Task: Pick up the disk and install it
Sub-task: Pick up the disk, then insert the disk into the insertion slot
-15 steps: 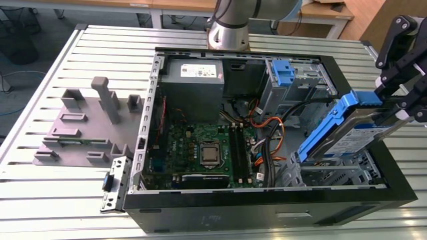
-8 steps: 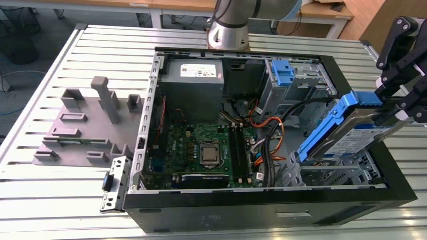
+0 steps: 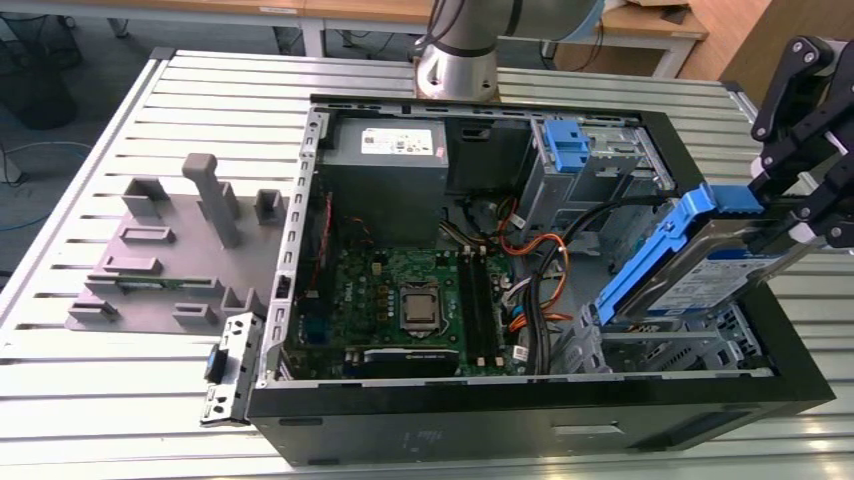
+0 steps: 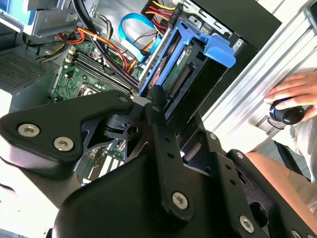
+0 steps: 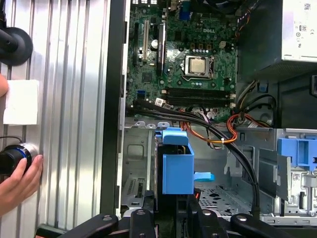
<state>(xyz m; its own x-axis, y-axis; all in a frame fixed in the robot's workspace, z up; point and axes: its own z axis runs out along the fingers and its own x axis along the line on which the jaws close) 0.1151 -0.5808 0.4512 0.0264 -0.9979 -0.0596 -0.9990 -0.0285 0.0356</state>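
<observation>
Disk [image 3: 683,272] in gripper [image 3: 790,222] (partly cropped)

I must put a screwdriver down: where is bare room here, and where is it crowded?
Bare slatted table lies in front of and behind the grey fixture tray, at the exterior view's left. Inside the computer case, cables crowd the space beside the disk in the gripper.

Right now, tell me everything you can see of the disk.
The disk is a flat silver drive with a blue-and-white label face and blue plastic side rails ending in a tab. The gripper clamps its upper end, holding it steeply tilted over the metal drive cage at the exterior view's right of the open case. Whether its lower end touches the cage is unclear.
</observation>
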